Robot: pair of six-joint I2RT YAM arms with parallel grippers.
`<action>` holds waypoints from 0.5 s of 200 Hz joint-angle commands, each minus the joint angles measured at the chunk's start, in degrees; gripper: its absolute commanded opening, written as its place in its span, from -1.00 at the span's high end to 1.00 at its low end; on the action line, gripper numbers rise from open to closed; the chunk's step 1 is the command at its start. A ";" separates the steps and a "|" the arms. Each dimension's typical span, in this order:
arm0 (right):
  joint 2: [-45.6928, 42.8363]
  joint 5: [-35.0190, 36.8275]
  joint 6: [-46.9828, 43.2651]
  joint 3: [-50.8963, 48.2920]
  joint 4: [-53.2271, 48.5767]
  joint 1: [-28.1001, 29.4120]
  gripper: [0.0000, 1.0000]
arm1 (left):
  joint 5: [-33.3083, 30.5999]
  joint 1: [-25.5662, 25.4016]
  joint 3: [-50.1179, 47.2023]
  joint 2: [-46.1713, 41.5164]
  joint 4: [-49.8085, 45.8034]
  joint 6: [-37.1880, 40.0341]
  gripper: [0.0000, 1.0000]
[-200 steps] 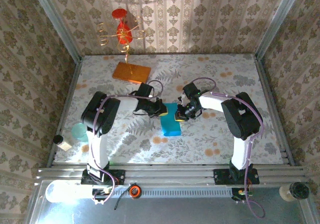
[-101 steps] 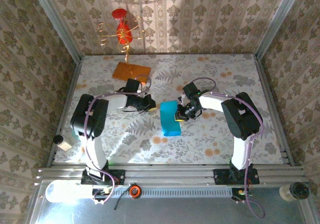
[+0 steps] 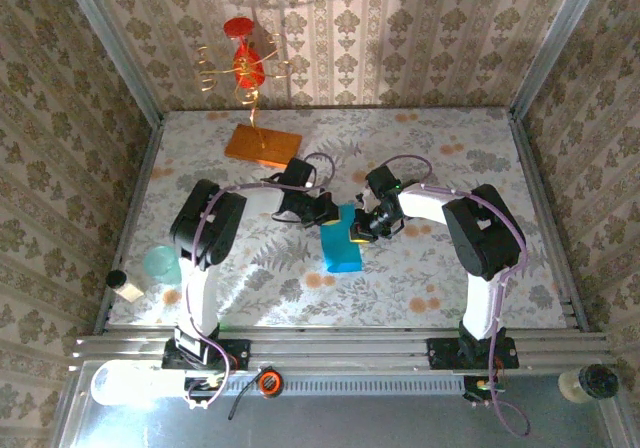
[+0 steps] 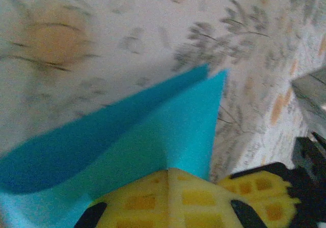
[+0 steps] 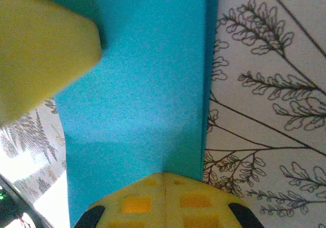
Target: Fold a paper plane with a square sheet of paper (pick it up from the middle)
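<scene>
Two sets of fingers, both together, tips pressing on folded square sheet of paper at middle of table: left gripper at far corner, right gripper at right edge. Risk: bowed upper flap (left wrist view) springs open or sheet skids, skewing crease.

Robotics lab test cell, dressed as home. Aluminium rail along near edge carries two bolted arm bases; metal posts frame corners. Damask wallpaper on flat panel walls, floral covering over table. Bare metal tray below rail.
</scene>
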 commanded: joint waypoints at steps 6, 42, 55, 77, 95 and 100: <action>9.44 18.86 0.97 -6.00 -8.25 -0.16 1.00 | 0.13 3.88 -1.40 0.79 -0.39 1.23 1.00; 9.58 18.85 1.06 -6.25 -7.81 -0.19 1.00 | -0.90 10.28 -3.90 0.95 -1.21 3.83 1.00; 9.56 18.85 1.19 -6.23 -7.63 -0.12 1.00 | -1.16 11.11 -4.35 -0.42 -0.78 4.08 1.00; 9.68 18.69 1.37 -6.44 -7.39 -0.19 1.00 | -1.05 10.56 -3.99 -4.08 0.07 3.25 1.00; 9.76 18.48 1.33 -6.42 -7.25 -0.15 1.00 | -0.55 8.43 -2.99 -6.71 0.91 2.19 1.00; 9.76 18.51 1.38 -6.44 -7.22 -0.19 1.00 | -0.53 7.56 -2.51 -7.13 1.00 2.01 1.00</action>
